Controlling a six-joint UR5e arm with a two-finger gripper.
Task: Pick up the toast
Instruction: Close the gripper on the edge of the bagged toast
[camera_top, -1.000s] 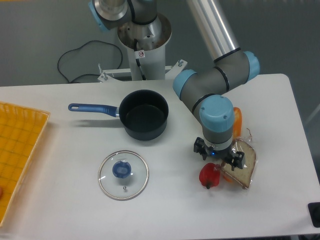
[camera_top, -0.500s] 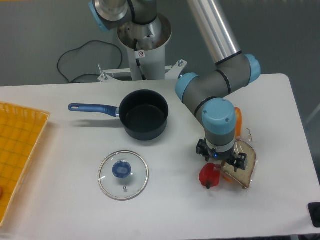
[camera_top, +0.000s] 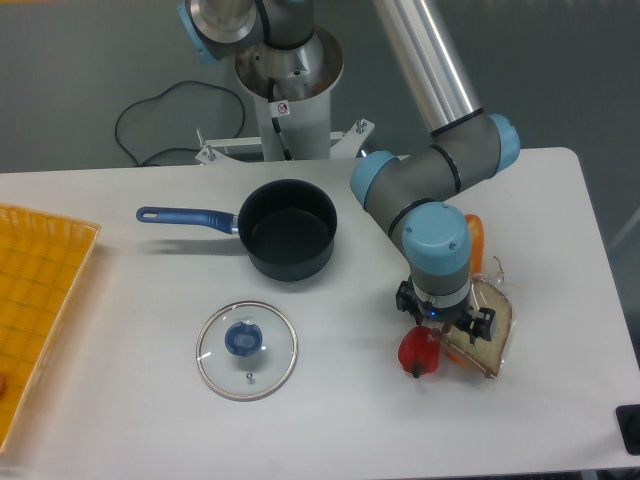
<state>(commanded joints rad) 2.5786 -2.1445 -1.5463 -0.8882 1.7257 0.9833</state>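
The toast (camera_top: 493, 330), a tan slice with a brown crust in crinkly clear plastic, lies flat on the white table at the right. My gripper (camera_top: 445, 322) points straight down over the toast's left edge, between it and a red pepper (camera_top: 418, 351). The fingers show below the wrist, spread open. An orange pepper (camera_top: 474, 240) sticks out from behind the wrist, just above the toast.
A dark saucepan (camera_top: 288, 229) with a blue handle stands at the table's middle. A glass lid (camera_top: 246, 349) with a blue knob lies in front of it. A yellow tray (camera_top: 35, 310) fills the left edge. The table's right edge (camera_top: 603, 290) is near the toast.
The wrist has crept a little to the right and down toward the toast. The toast and both peppers have stayed in place.
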